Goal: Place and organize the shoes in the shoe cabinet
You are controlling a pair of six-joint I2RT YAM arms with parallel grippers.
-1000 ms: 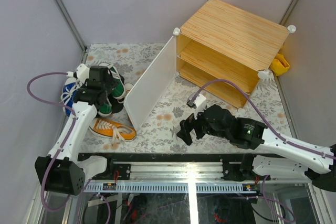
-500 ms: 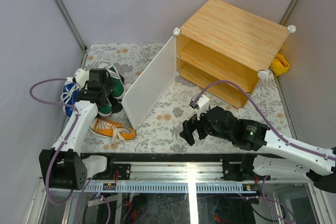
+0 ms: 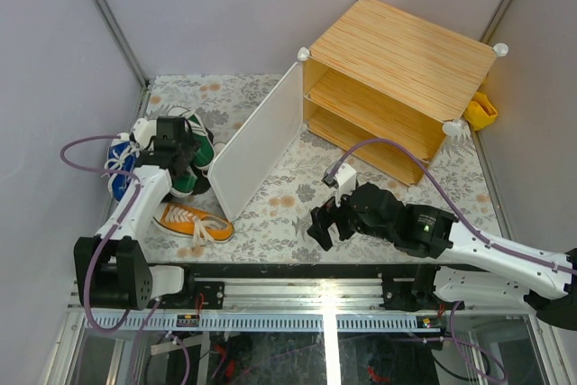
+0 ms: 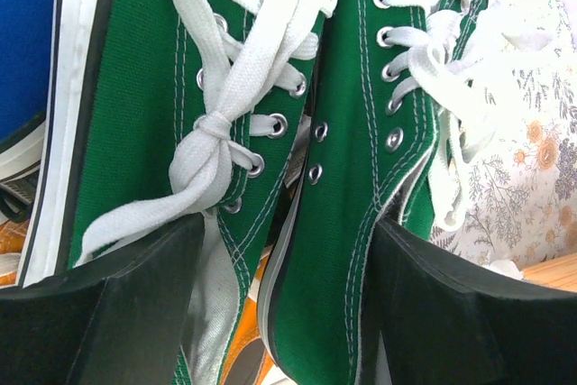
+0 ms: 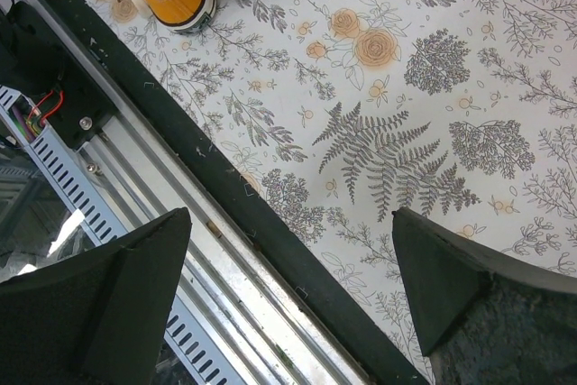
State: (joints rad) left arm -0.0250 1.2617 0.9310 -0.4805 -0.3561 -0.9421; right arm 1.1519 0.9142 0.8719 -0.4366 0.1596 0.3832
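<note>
Presently, the left gripper (image 4: 284, 250) is set, jaws parted, astride both green sneakers (image 4: 352, 132) at the left; laces (image 4: 212, 132) may be snagged, or one shoe dropped, if closed here; the right gripper (image 5: 290, 223) is held wide, empty.

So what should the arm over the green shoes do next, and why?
Probably squeeze its fingers shut on the green shoes. The left arm's fingers sit one on each side of the pair, which lies side by side between them, not yet pinched. The shoe cabinet has its door open, so a firm hold looks like the step before carrying them over.
</note>
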